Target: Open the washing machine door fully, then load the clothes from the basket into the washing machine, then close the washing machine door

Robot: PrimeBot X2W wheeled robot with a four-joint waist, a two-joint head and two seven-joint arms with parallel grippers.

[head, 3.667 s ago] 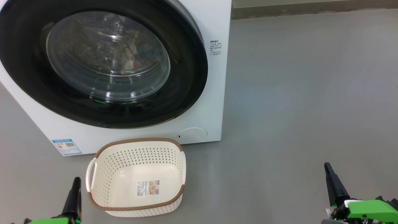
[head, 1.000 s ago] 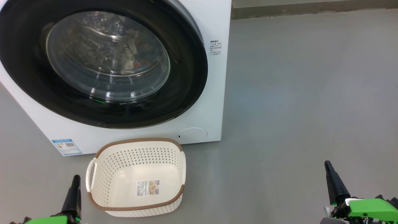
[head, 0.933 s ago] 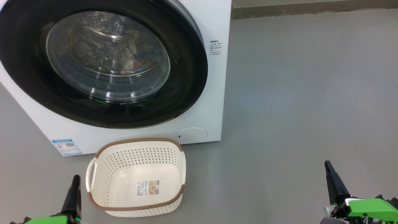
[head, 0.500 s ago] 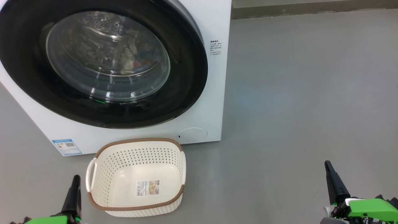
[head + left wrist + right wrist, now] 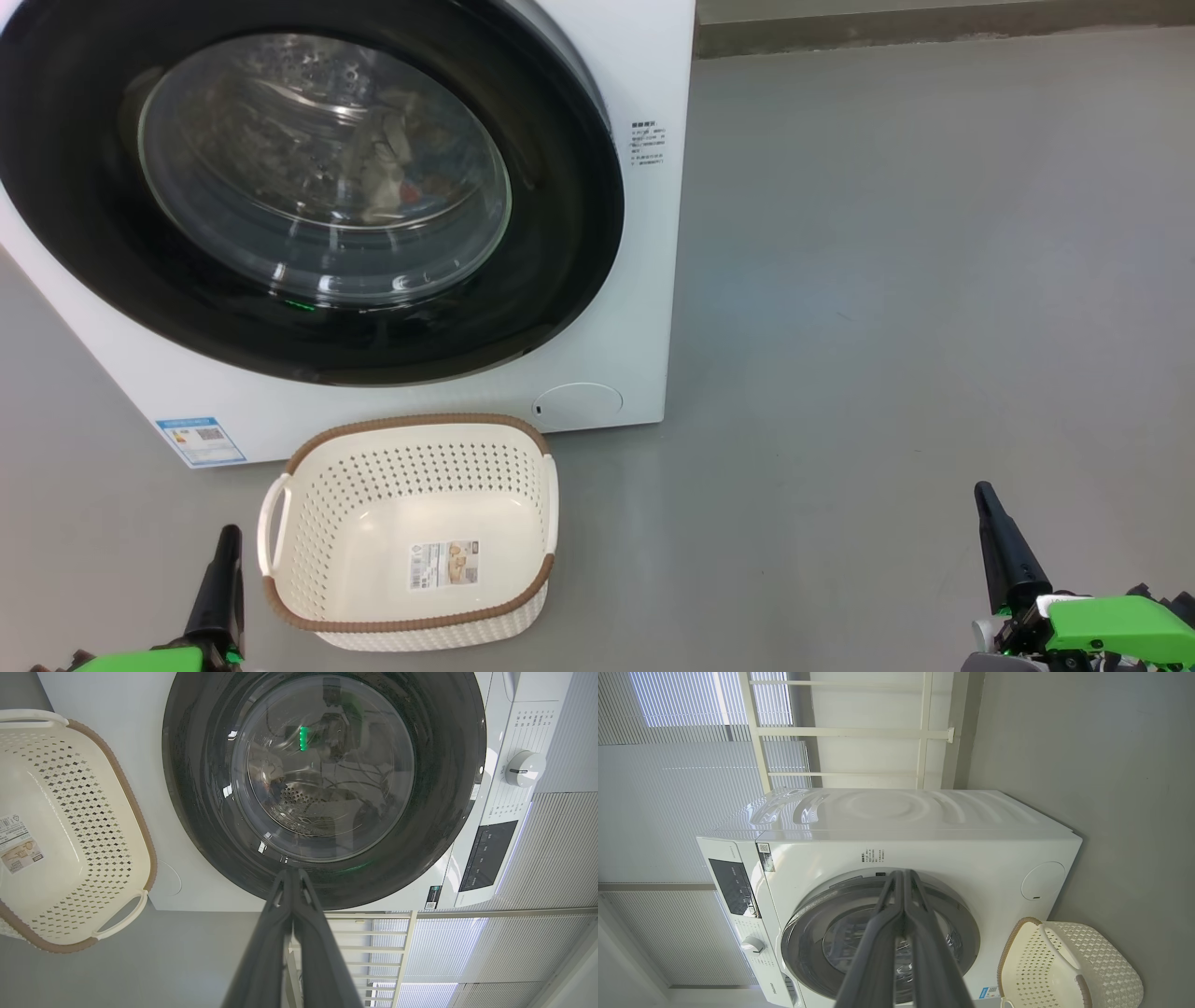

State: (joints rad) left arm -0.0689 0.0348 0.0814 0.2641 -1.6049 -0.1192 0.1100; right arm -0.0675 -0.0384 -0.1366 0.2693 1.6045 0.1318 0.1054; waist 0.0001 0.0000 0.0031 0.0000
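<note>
The washing machine point(image 5: 644, 280) is standing on the grey floor point(image 5: 887, 280), its door point(image 5: 560, 233) sitting shut, clothes point(image 5: 387, 163) showing through the glass. The basket point(image 5: 411, 422) is sitting just before it. My left pincer point(image 5: 227, 541) and right pincer point(image 5: 985, 504) are hanging low, both pinched closed, gripping nothing.

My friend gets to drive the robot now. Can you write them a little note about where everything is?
Grippers: the left gripper is shut and empty beside the basket; the right gripper is shut and empty over the floor.
Things: the basket is empty, before the washing machine; the clothes are inside, visible through the washing machine door, which is closed.
Done: loading and closing look finished.
Left: nothing apparent.
</note>
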